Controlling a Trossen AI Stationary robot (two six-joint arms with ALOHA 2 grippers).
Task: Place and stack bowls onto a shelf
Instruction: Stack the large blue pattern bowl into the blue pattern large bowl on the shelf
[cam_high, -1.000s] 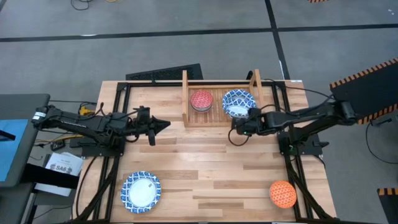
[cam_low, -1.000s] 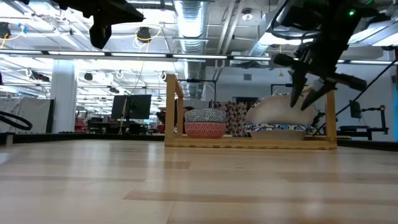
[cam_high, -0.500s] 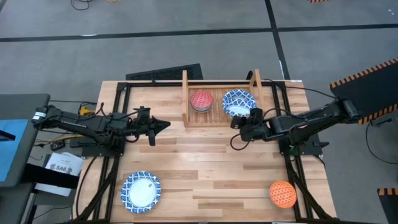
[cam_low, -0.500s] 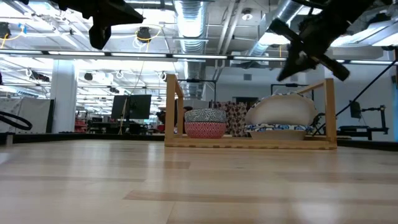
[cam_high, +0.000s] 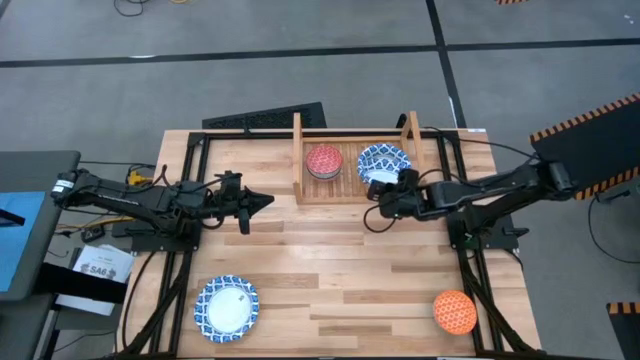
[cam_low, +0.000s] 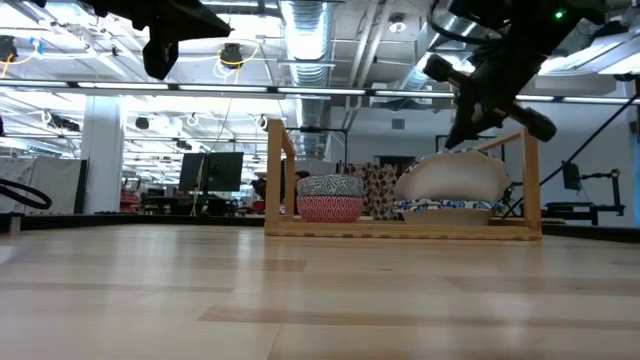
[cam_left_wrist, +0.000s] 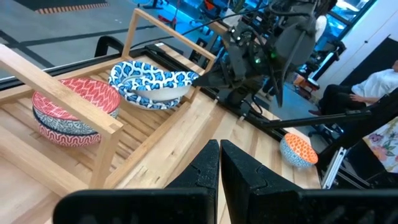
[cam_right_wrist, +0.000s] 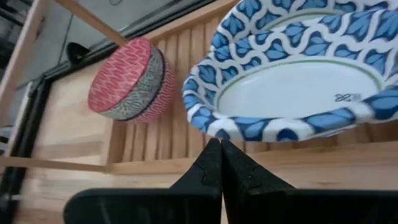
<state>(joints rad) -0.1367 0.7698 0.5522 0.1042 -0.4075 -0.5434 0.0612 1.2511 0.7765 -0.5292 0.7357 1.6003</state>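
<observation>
The wooden slatted shelf stands at the table's far edge. On its left part sits a small stack of red and blue-grey patterned bowls. On its right part are white bowls with blue patterned rims, the top one tilted on those beneath. Another such bowl rests on the table at near left, and the orange bowl at near right. My right gripper hovers shut just before the tilted bowl's rim. My left gripper waits shut, left of the shelf. My right gripper's shut fingertips stand right at the near rim of the tilted blue-rimmed bowl, coming from the table's near side; whether they touch it, I cannot tell.
A black metal frame runs along the table's left, right and far edges. The shelf's two upright side boards flank the bowls. Bare wood lies between the shelf and the two bowls near the front edge.
My right gripper has risen from beside the tilted bowl, drawn a little toward the near edge, then come back toward the shelf. In the low view its fingers were spread a second ago and are together now. The bowls have stayed put.
</observation>
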